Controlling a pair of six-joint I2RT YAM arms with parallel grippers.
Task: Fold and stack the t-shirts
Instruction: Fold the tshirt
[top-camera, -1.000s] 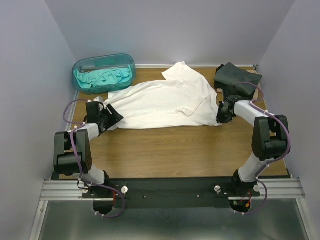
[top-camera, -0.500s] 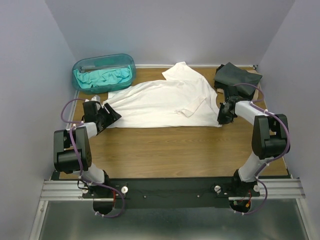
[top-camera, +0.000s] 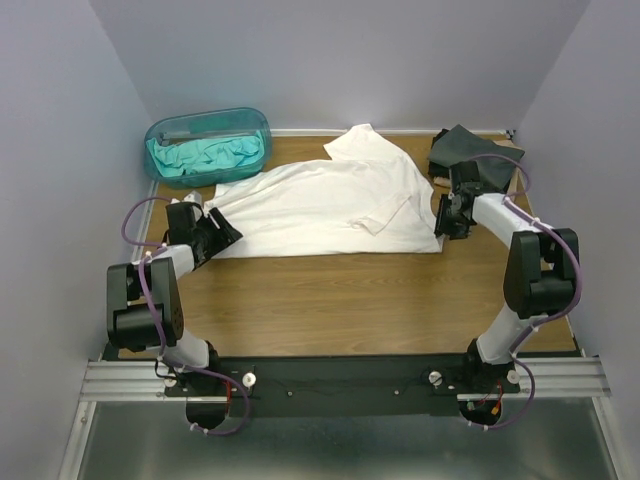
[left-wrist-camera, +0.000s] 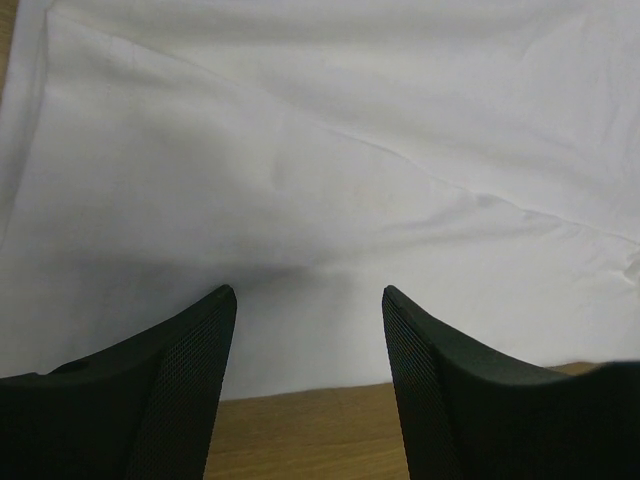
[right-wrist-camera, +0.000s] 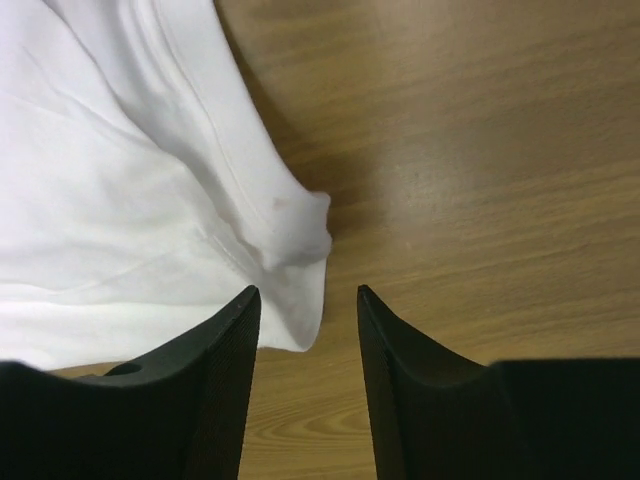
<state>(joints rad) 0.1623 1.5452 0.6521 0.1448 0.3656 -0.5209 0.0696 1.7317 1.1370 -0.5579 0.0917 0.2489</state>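
Note:
A white t-shirt (top-camera: 325, 205) lies spread across the middle of the wooden table. It fills the left wrist view (left-wrist-camera: 320, 180) and shows at the left of the right wrist view (right-wrist-camera: 120, 200). A dark folded t-shirt (top-camera: 470, 155) sits at the back right. A teal t-shirt (top-camera: 205, 155) lies inside the tub. My left gripper (top-camera: 222, 232) is open at the white shirt's left hem (left-wrist-camera: 308, 295). My right gripper (top-camera: 443, 215) is open at the shirt's right corner (right-wrist-camera: 305, 290), which lies between the fingers.
A translucent teal plastic tub (top-camera: 208, 122) stands at the back left. Purple-grey walls close in the table on three sides. Bare wood (top-camera: 340, 300) lies between the white shirt and the arm bases.
My right gripper has slid a little farther from me along the shirt's right end. The shirt's near edge has shifted back slightly. The shirt lies flatter.

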